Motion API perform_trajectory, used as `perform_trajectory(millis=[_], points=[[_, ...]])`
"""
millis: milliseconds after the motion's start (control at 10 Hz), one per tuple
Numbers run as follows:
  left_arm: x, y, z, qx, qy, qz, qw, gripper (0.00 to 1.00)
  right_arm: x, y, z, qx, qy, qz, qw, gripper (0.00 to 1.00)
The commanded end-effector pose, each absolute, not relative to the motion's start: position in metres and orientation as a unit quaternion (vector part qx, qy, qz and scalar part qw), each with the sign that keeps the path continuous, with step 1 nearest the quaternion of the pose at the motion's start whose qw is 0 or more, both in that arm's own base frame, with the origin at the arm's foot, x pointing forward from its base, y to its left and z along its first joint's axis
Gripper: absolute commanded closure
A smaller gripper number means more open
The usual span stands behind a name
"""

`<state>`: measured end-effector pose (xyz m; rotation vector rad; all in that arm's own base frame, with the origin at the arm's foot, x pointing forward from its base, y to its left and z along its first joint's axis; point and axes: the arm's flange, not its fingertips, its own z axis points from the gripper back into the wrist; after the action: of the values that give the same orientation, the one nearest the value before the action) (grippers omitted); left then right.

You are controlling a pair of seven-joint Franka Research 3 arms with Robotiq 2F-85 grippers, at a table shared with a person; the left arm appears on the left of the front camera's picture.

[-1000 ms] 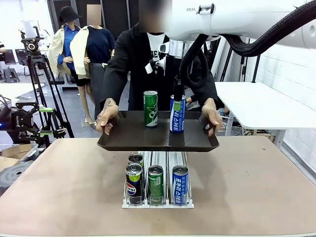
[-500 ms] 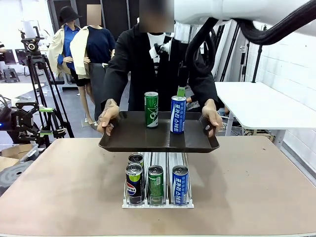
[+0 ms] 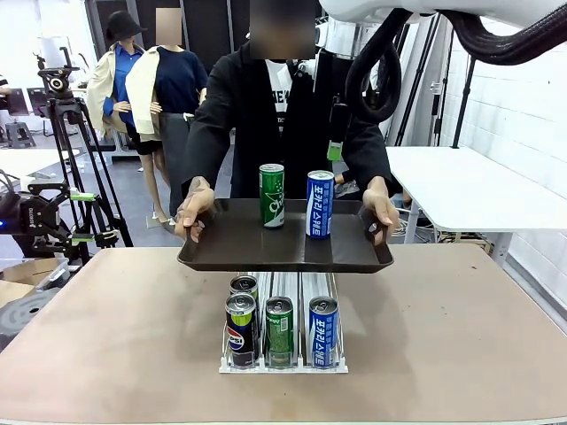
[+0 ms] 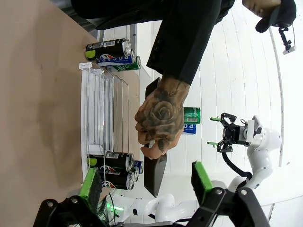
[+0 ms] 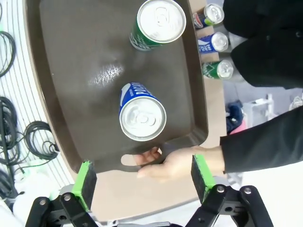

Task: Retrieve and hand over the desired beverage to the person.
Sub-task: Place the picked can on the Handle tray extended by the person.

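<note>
Right wrist view: right gripper (image 5: 142, 182) wide open, empty, above blue can (image 5: 141, 115) on person's (image 3: 275, 106) tray (image 5: 71, 94). Can prob. light, smooth, dentable; grip mid-body.

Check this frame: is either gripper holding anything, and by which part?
No. Both the right gripper and left gripper are open and empty; the person's hands grip the tray by its side rims.

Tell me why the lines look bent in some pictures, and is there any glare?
Left wrist view: the wide lens bows the pale wall lines; the person's hand is sideways. Right wrist view: a glare patch shines on the tray between the green can and blue can. Front view: sharp, evenly lit.
</note>
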<state>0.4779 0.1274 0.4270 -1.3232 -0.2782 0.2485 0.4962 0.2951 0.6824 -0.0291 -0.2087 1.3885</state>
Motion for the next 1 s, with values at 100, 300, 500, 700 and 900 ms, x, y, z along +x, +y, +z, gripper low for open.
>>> perform_trajectory(millis=[100,300,500,700,900], points=[[0.4769,0.1273,0.4287,-0.614,-0.127,0.112,0.771,0.00,0.4974,0.2976,0.6834,-0.013,-0.097,0.646,0.757,0.00],[0.4769,0.1273,0.4287,-0.614,-0.127,0.112,0.771,0.00,0.4974,0.2976,0.6834,-0.013,-0.097,0.646,0.757,0.00],[0.4769,0.1273,0.4287,-0.614,-0.127,0.112,0.771,0.00,0.4974,0.2976,0.6834,-0.013,-0.097,0.646,0.757,0.00],[0.4769,0.1273,0.4287,-0.614,-0.127,0.112,0.771,0.00,0.4974,0.2976,0.6834,-0.013,-0.097,0.646,0.757,0.00],[0.4769,0.1273,0.4287,-0.614,-0.127,0.112,0.771,0.00,0.4974,0.2976,0.6834,-0.013,-0.097,0.646,0.757,0.00]])
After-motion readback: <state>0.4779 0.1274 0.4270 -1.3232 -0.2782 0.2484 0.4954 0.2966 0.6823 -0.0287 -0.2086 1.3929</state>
